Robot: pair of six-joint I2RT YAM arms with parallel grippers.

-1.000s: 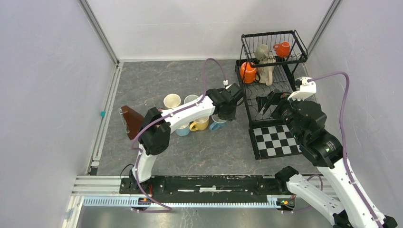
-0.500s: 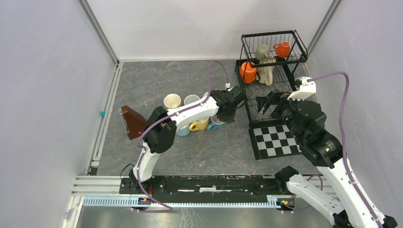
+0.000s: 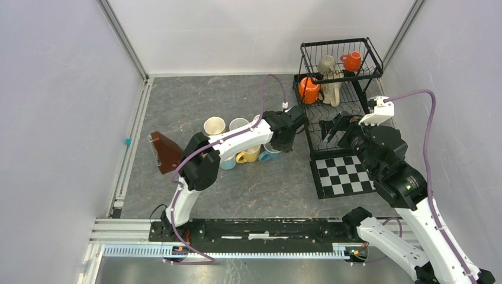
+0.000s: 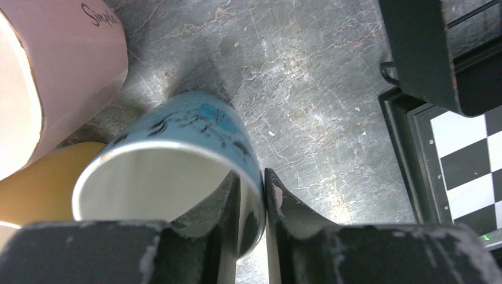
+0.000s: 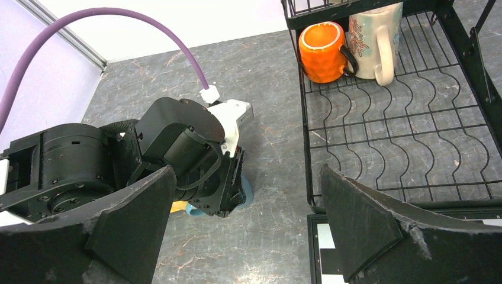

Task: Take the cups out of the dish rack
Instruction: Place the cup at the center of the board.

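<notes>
Glossy blue cup, wire dish rack

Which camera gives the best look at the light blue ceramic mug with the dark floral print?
Left wrist: the light blue ceramic mug fills the view, with the left hand straddling its rim. Top external and right wrist show only blue slivers of it beneath that hand.
</notes>
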